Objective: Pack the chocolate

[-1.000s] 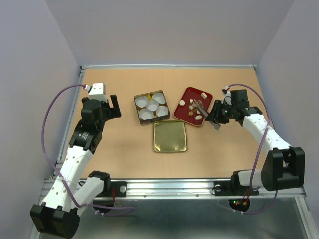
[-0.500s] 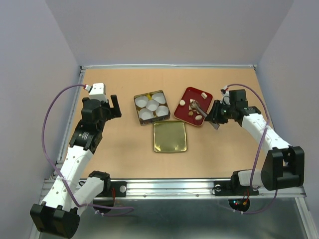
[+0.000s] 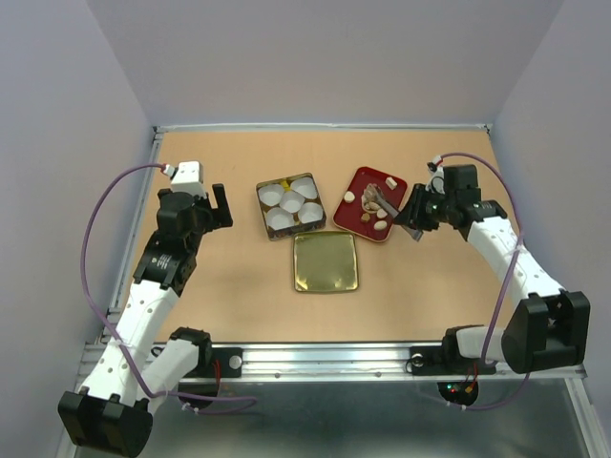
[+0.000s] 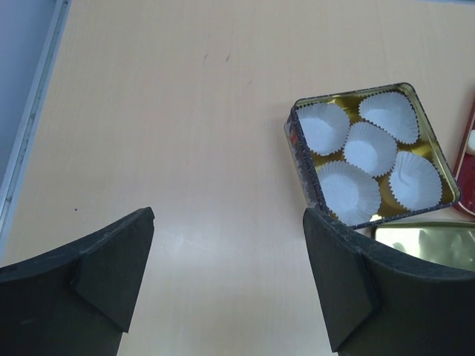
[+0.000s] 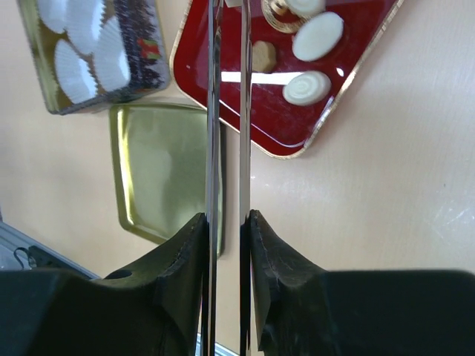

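Several cream and tan lumps of chocolate (image 3: 382, 226) lie on the red tray (image 3: 358, 183). In the right wrist view they show as a cream oval (image 5: 318, 35), a cream round (image 5: 307, 87) and a brown lump (image 5: 263, 56). My right gripper (image 3: 414, 223) (image 5: 226, 219) is shut on metal tongs (image 5: 213, 111), whose two blades reach over the tray (image 5: 274, 122). The blades' tips run out of the top of that view. Left of the tin (image 3: 260, 191), my left gripper (image 3: 218, 202) (image 4: 228, 222) hangs open over bare table, holding nothing.
The dark tin (image 4: 300, 159) holds several white paper cups (image 4: 369, 147). Its gold lid (image 3: 325, 262) (image 5: 159, 170) lies flat just in front of the tin and the tray. A raised rim borders the tan table (image 3: 239, 286).
My right gripper has closed further on the tongs, and the arm has risen a little. The left arm has not moved.
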`<state>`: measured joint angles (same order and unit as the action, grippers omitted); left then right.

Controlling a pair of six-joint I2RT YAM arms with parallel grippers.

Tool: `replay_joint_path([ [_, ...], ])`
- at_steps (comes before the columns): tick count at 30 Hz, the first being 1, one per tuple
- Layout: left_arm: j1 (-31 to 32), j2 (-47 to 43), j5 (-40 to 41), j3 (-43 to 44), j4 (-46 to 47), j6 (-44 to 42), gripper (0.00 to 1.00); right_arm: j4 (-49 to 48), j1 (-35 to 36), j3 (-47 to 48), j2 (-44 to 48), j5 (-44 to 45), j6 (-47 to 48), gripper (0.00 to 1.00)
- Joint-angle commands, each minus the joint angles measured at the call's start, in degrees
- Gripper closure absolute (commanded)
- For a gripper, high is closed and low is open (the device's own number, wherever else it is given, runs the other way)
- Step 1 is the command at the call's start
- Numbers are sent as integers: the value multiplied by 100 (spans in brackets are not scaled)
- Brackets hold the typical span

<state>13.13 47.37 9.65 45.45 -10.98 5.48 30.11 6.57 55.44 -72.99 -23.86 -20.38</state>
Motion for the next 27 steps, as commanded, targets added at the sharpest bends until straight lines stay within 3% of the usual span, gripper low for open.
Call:
replay_joint_path([
  [1,6,-176,11,-45,175,59,7,-31,195,774,75,-49,-53,78],
  [17,-3,-202,98,-28,61,138,7,74,2567,2453,-1085,777,-344,78],
  [27,-3,-290,116,-71,17,199,7,-154,3043,2990,-1832,1076,-431,78],
])
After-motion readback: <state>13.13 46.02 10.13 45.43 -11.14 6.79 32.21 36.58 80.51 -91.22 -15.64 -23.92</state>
